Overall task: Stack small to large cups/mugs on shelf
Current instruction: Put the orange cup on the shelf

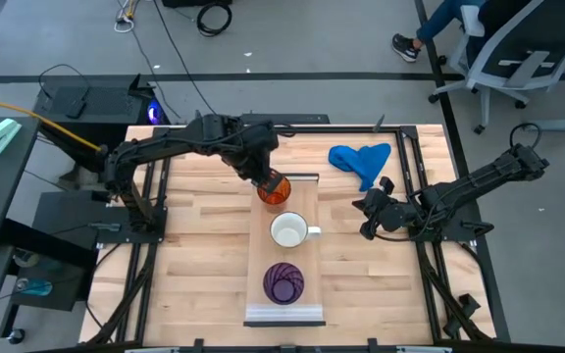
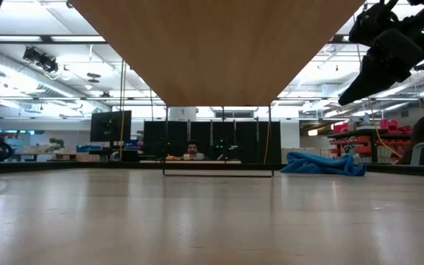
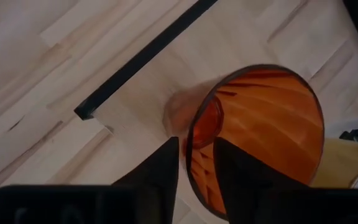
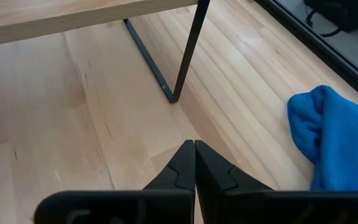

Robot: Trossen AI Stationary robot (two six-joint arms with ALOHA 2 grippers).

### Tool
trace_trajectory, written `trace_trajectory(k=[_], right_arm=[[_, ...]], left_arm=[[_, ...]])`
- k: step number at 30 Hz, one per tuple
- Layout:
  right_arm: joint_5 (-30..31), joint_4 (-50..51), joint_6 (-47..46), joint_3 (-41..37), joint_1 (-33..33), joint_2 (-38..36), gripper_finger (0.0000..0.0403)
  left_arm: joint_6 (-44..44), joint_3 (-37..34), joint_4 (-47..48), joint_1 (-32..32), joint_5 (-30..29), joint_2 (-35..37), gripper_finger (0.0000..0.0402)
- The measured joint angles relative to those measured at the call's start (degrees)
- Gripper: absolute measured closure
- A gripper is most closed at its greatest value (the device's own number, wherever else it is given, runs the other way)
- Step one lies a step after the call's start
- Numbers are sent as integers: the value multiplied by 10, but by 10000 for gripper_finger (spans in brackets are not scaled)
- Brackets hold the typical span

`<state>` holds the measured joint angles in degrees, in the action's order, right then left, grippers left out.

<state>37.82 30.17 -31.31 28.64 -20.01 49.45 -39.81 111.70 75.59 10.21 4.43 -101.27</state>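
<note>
We see the left gripper (image 1: 268, 181) part open around the orange cup's (image 1: 274, 189) rim at the shelf's (image 1: 307, 294) far end; right gripper (image 1: 369, 218) fingers together, idle.

- The left arm reaches in from the table's left side, bent at the elbow, its wrist turned downward over the far end of the shelf.
- The left gripper (image 1: 269, 182) points down; in the left wrist view its two dark fingers (image 3: 160, 174) stand a narrow gap apart, with the rim wall of the orange cup (image 3: 260, 134) between the jaws, one finger outside the wall and the other inside it.
- The right arm stretches in low from the table's right side, waiting.
- The right gripper (image 4: 194, 163) has its fingertips pressed together, nothing between the jaws.
</note>
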Motion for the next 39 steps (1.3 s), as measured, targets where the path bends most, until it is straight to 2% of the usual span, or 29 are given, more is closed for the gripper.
trace_trajectory(k=[10,14,18,21,23,27,31,35,39], right_arm=[[-6,1,0,0,0,0,394],[-7,3,0,0,0,0,394],[-8,3,-5,0,0,0,394],[-11,4,-6,0,0,0,394],[-11,5,-6,0,0,0,394],[-11,13,-18,0,0,0,394],[-15,34,-33,1,0,0,394],[-15,42,-44,1,0,-1,393],[-14,40,-50,0,0,-3,393]], left_arm=[[1,0,0,21,-1,29,275],[1,0,3,25,-25,55,274],[-1,0,54,25,-100,85,277],[-31,0,142,17,-189,101,284],[-48,-11,141,1,-251,113,288],[-50,-66,131,-48,-311,144,292],[-105,-189,132,-100,-383,188,290],[-228,-338,133,-162,-455,259,293],[-362,-481,73,-246,-585,342,301]])
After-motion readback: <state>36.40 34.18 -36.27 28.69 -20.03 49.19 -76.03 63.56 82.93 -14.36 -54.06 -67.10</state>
